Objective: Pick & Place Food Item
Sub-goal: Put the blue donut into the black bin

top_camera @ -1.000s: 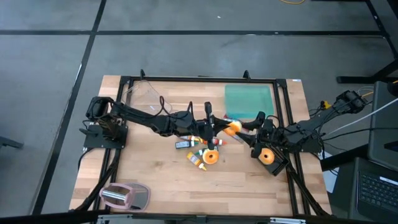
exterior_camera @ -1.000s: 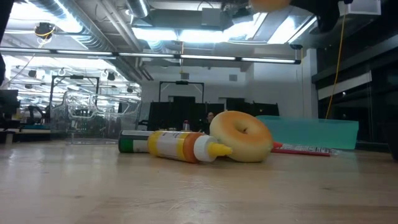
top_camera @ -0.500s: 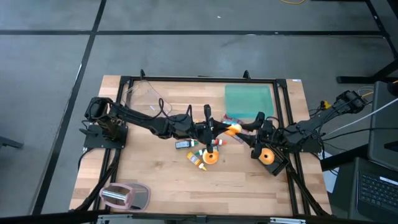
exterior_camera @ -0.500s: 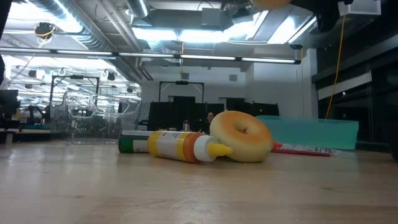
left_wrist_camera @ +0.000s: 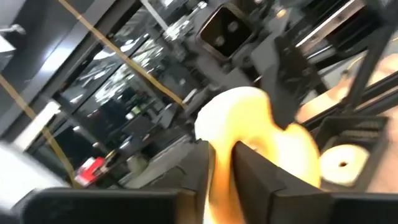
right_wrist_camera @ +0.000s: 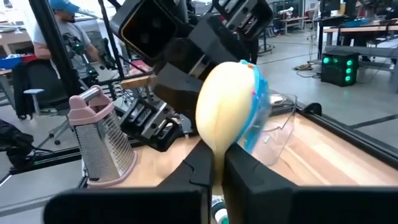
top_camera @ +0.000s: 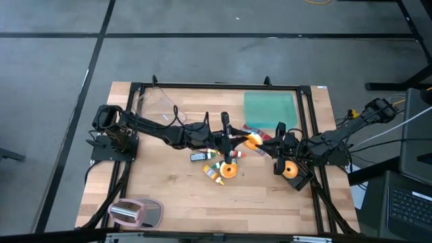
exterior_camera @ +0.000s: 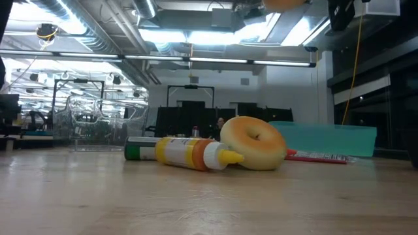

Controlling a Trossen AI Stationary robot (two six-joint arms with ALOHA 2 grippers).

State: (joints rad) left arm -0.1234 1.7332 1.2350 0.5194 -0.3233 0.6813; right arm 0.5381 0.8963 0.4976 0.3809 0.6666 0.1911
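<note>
Above the middle of the counter (top_camera: 169, 196), both end effectors meet at one donut (top_camera: 253, 140). The right end effector (right_wrist_camera: 214, 163) is clamped on it; the left end effector (left_wrist_camera: 222, 163) is letting go of its edge.

In the high view, the two arms meet over the middle of the tabletop (top_camera: 169, 189), and the orange food item (top_camera: 252, 140) between them is too small to show whose fingers touch it. The small things under the left arm are partly covered. The low view cuts off the food item (exterior_camera: 282, 4) at its top edge. The left wrist view is blurred: the yellow item (left_wrist_camera: 249, 134) fills its middle, and the background smears. In the right wrist view, the pale item (right_wrist_camera: 227, 106) hides part of the left hand (right_wrist_camera: 186, 59) behind it.
</note>
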